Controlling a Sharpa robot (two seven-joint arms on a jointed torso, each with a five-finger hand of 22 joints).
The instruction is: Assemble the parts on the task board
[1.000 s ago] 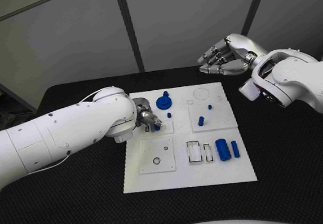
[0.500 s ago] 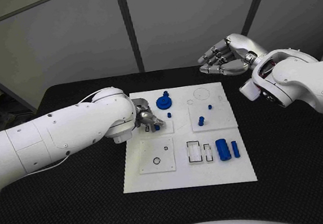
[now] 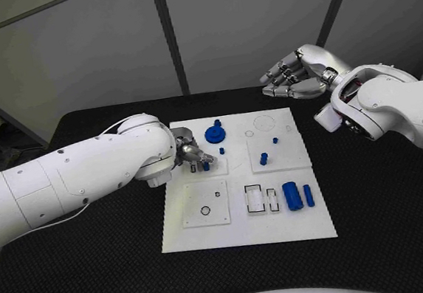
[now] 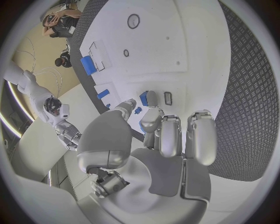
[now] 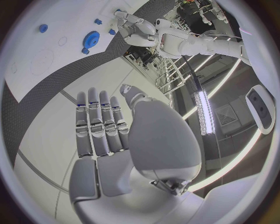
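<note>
Dim, even light over the matte black table (image 3: pixel 103 282); the flat white task board (image 3: pixel 247 227) is brightest, with soft shadows. Both wrist pictures bend straight edges at their circular rims. A long glowing ceiling light strip (image 5: pixel 205 112) glares at three o'clock.

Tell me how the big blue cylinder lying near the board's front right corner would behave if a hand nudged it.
The blue cylinder lies on its side on the task board, so it would probably roll sideways. It looks like rigid plastic, likely light and unbending. Its smooth surface may slip between fingers.
</note>
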